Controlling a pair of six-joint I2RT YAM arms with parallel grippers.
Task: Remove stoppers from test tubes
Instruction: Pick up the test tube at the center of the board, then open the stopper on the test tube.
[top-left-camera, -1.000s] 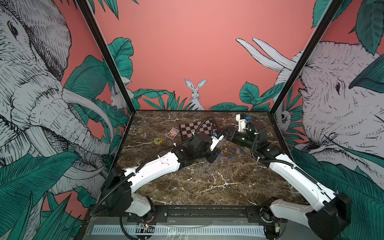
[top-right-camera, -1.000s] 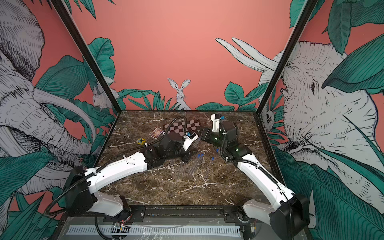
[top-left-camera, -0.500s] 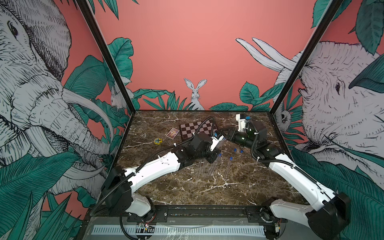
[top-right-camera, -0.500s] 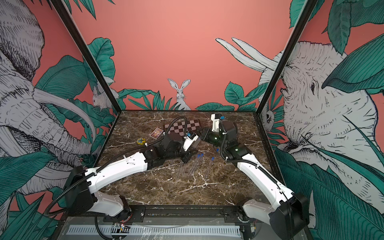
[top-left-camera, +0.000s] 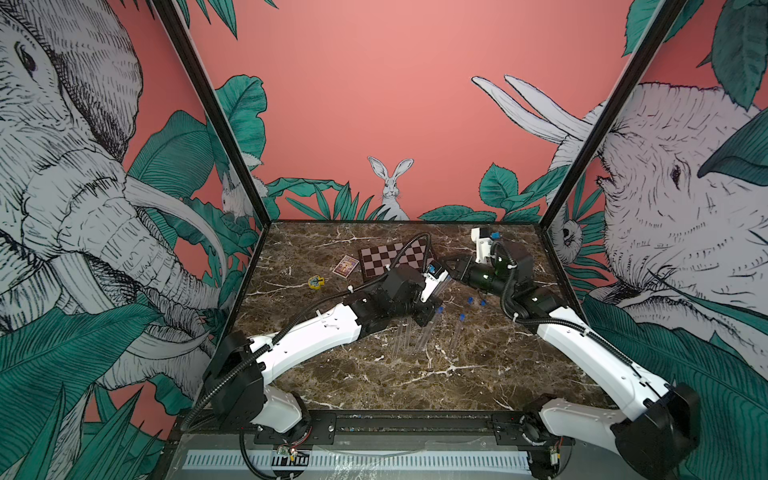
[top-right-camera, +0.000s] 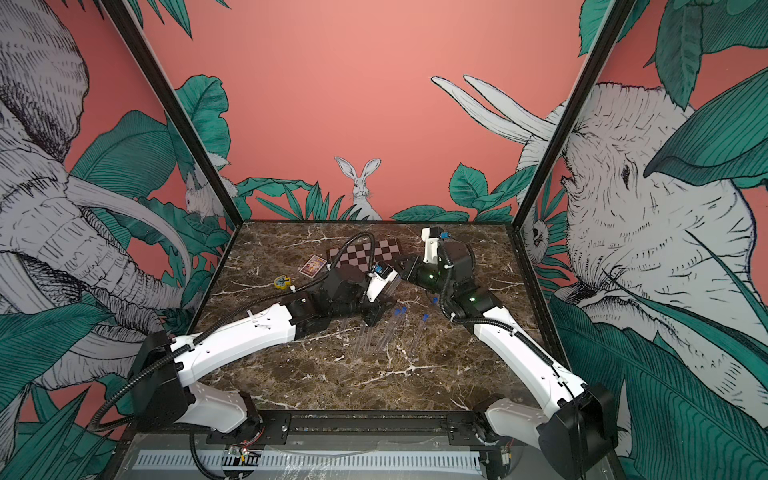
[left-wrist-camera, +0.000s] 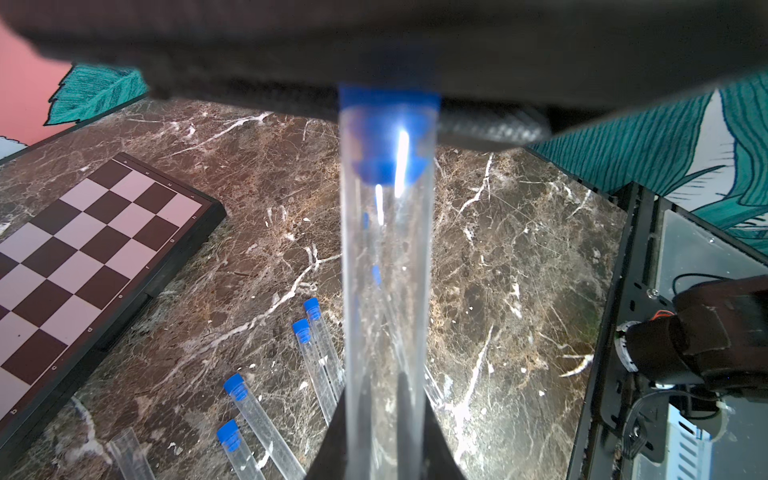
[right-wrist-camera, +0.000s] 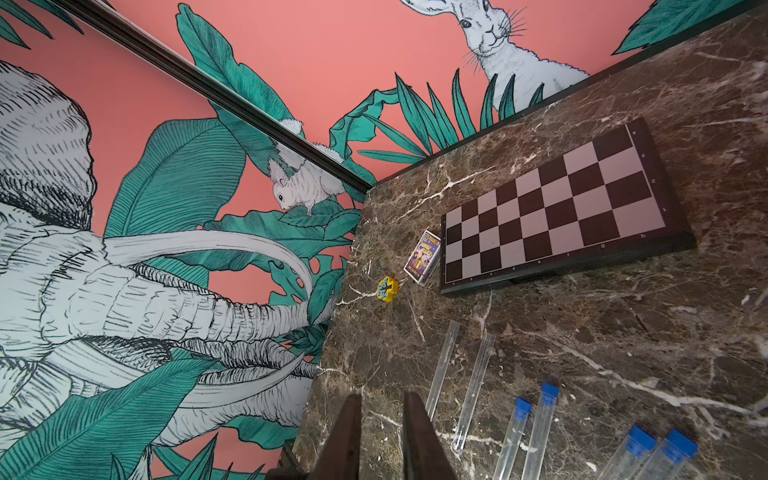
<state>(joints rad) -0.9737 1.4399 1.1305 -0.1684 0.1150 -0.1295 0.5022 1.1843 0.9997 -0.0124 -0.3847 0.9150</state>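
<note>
Stopper (left-wrist-camera: 388, 137) sits in the raised test tube (left-wrist-camera: 384, 291) clamped by the left gripper (left-wrist-camera: 384, 415); right gripper (right-wrist-camera: 380, 411), jaws narrow and seemingly empty, should close squarely on it, then pull straight out

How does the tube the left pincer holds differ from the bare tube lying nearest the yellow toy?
The held tube has a blue stopper in its far end; the lying tube is open-ended. The held tube is clamped in the left pincer, raised off the marble table; the lying tube rests flat on it, near the yellow toy. Both are long, thin and clear.
</note>
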